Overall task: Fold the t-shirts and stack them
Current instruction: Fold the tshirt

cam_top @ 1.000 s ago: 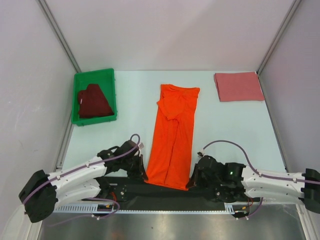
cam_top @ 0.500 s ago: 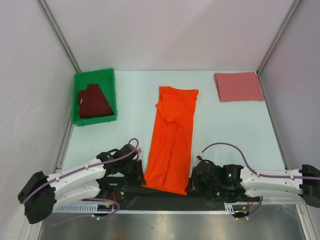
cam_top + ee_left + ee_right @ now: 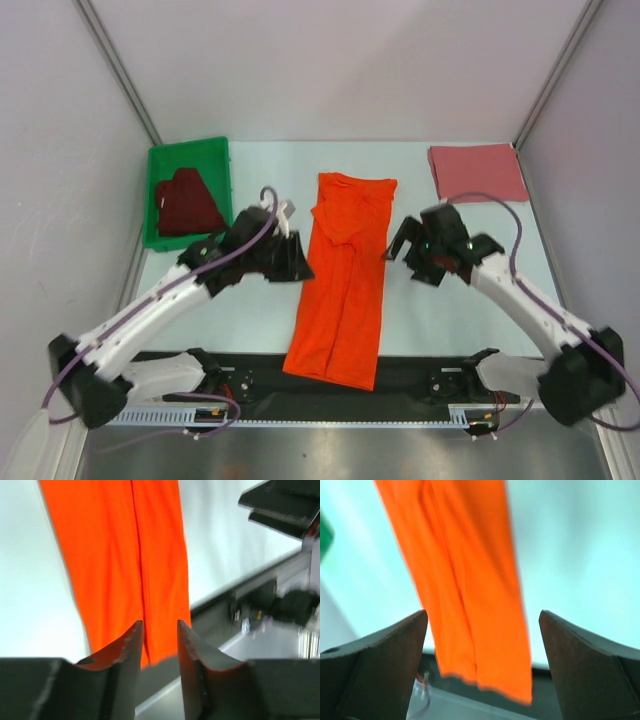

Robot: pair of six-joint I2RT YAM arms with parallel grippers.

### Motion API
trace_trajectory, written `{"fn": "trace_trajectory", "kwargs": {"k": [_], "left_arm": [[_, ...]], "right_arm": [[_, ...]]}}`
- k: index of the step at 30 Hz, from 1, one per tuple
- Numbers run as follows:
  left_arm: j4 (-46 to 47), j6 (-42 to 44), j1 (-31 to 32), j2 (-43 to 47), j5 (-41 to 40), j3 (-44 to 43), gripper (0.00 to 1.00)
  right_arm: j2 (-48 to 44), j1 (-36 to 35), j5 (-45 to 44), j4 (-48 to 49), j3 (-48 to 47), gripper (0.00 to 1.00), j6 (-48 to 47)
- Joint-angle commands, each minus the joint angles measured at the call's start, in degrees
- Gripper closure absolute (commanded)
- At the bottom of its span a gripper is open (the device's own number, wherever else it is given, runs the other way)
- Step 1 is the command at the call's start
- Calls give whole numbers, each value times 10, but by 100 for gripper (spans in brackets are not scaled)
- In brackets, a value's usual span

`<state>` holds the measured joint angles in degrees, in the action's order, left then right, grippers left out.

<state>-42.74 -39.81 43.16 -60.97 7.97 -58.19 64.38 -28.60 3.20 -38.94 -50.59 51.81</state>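
The bright orange t-shirt (image 3: 345, 280) lies folded into a long narrow strip down the middle of the table, its near hem over the black strip at the front edge. My left gripper (image 3: 297, 263) hovers at its left edge, jaws apart and empty; the left wrist view shows the left gripper (image 3: 159, 625) above the orange shirt (image 3: 120, 555). Beside the strip's right edge, my right gripper (image 3: 398, 245) is wide open and empty, with the orange shirt (image 3: 465, 580) below the right gripper (image 3: 482, 612). A folded rose pink t-shirt (image 3: 478, 172) lies back right. The maroon t-shirt (image 3: 187, 203) is bunched in the bin.
A green plastic bin (image 3: 190, 155) stands at the back left against the left wall. The black strip (image 3: 250, 365) with the arm bases runs along the near edge. Light walls close in the table on three sides.
Both grippers opened and let go of the orange shirt's near hem. Both arms rose and moved away from the front edge to mid-table. The shirt stayed flat.
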Motion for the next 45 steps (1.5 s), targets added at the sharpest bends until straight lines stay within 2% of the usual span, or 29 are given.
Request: {"fn": "trace_trajectory", "kwargs": {"k": [1, 2, 3, 4, 5, 6, 7, 8, 9, 10, 11, 12, 13, 16, 17, 24, 28, 30, 32, 34, 37, 39, 43, 45], "left_arm": [[89, 97, -65, -143, 31, -88, 64], [103, 107, -84, -170, 32, -132, 71], [116, 130, -91, -205, 33, -157, 74], [134, 140, -99, -235, 31, -183, 78], [133, 149, -115, -305, 28, -245, 99], [127, 149, -123, -340, 28, -281, 100], [133, 153, -132, -407, 28, -312, 100], [141, 157, -134, -437, 26, -366, 100], [149, 161, -135, -468, 14, -394, 100], [151, 166, -136, -503, 12, -424, 100], [150, 177, -136, -563, 5, -484, 100], [138, 181, -136, -599, -9, -515, 100], [125, 184, -138, -657, -20, -582, 100], [66, 172, -141, -735, -57, -694, 100], [61, 166, -142, -765, -66, -705, 100], [127, 148, -149, -799, -93, -658, 100], [178, 140, -161, -818, -53, -641, 100], [185, 125, -176, -839, -24, -660, 100], [193, 88, -192, -882, 39, -694, 100], [190, 49, -213, -909, 63, -732, 100], [216, -11, -238, -935, 98, -741, 100], [260, -41, -255, -949, 135, -743, 100], [289, -88, -272, -1008, 160, -849, 100], [340, -105, -281, -1025, 168, -856, 100]], "right_arm": [[149, 69, 15, -16, -123, 0, -151], [186, 87, 11, -17, -203, 0, -171], [222, 94, 1, -25, -240, 0, -199], [297, 100, -2, -30, -284, 0, -213], [331, 105, -6, -36, -323, 0, -222], [369, 110, -20, -46, -402, 4, -241], [429, 109, -28, -49, -437, 6, -250], [463, 109, -55, -61, -470, 10, -257], [492, 110, -66, -68, -536, 29, -270], [547, 110, -71, -72, -561, 41, -274], [570, 110, -75, -81, -589, 52, -279], [589, 108, -80, -84, -628, 59, -283], [628, 105, -90, -96, -649, 65, -291], [668, 93, -106, -101, -696, 66, -310], [690, 91, -117, -101, -703, 64, -314], [751, 92, -144, -69, -731, 60, -327], [790, 95, -143, -54, -762, 56, -333], [816, 95, -142, -50, -793, 55, -338], [835, 97, -144, -39, -826, 52, -342], [873, 98, -139, -37, -861, 52, -353], [917, 103, -136, -34, -933, 48, -364], [924, 110, -128, -12, -940, 47, -368], [931, 120, -101, 59, -943, 45, -375], [943, 123, -87, 75, -955, 45, -380]]}}
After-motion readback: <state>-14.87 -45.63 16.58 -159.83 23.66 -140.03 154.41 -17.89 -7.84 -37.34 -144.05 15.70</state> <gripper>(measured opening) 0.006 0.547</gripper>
